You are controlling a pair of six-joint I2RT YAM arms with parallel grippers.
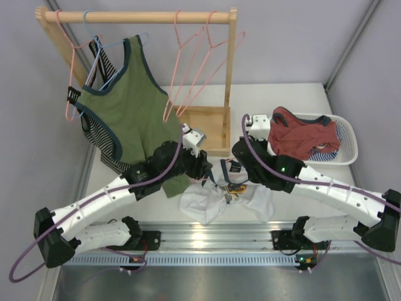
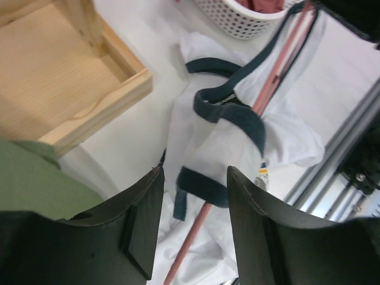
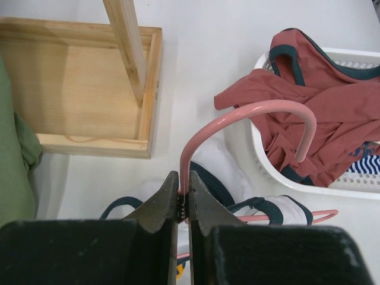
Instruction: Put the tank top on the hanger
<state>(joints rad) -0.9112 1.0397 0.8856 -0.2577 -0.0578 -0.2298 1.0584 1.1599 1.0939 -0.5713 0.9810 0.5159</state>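
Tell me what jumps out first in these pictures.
The right gripper is clamped on a pink hanger whose wire runs under the straps of the white tank top crumpled front and centre. The left gripper hangs open over it. Behind, an olive tank top hangs on the wooden rack.

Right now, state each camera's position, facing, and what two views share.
Top external: above and behind, looking down on the table; left arm and right arm show.
Left wrist: on left arm, down at the tank top; open left pincer shows.
Right wrist: on right arm, toward the basket; right pincer shut on the hanger.
Shared: both wrist views show tank top, hanger, basket.
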